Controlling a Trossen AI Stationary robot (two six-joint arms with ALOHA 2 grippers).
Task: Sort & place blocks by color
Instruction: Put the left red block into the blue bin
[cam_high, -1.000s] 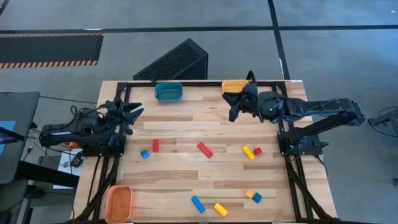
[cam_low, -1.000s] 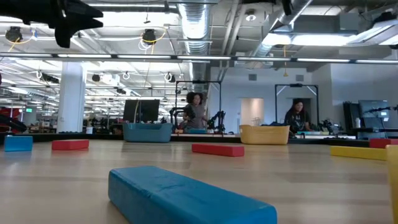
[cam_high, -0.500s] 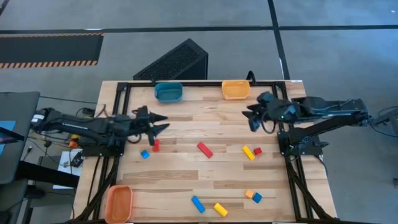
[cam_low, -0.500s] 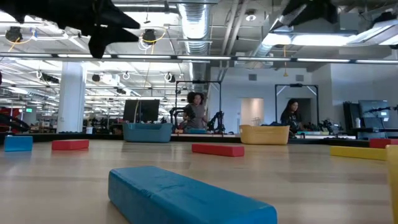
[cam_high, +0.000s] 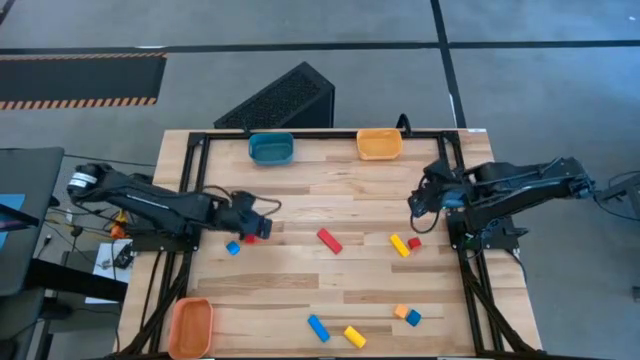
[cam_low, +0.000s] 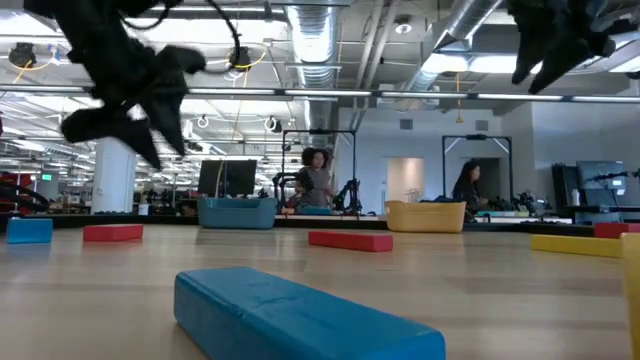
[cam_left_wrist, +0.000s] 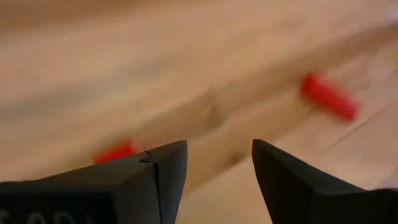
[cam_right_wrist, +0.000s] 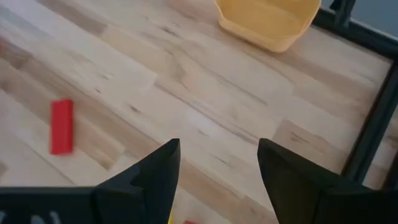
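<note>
Small blocks lie flat on the wooden table (cam_high: 300, 285). They are a short red bar (cam_high: 249, 238), a blue cube (cam_high: 232, 247), a red bar (cam_high: 329, 240), a yellow bar (cam_high: 399, 245), a red cube (cam_high: 414, 242), an orange cube (cam_high: 401, 312), another blue cube (cam_high: 413, 318), a blue bar (cam_high: 318, 327) and a yellow bar (cam_high: 354, 336). My left gripper (cam_high: 260, 221) is open and empty, above the table right by the short red bar (cam_left_wrist: 115, 151). My right gripper (cam_high: 415, 203) is open and empty, above the table far of the yellow bar and red cube.
A blue bin (cam_high: 271, 149) and a yellow bin (cam_high: 379, 144) stand at the far edge. An orange bin (cam_high: 190, 326) stands at the near left corner. Black frame rails (cam_high: 460, 200) run along the left, right and far edges. People show in the room behind (cam_low: 315, 180).
My left gripper has gone from the table's left edge out toward the right and down, and now stands by the short red bar. My right gripper has drawn away from the yellow bin toward the near and right edges. No block has moved.
</note>
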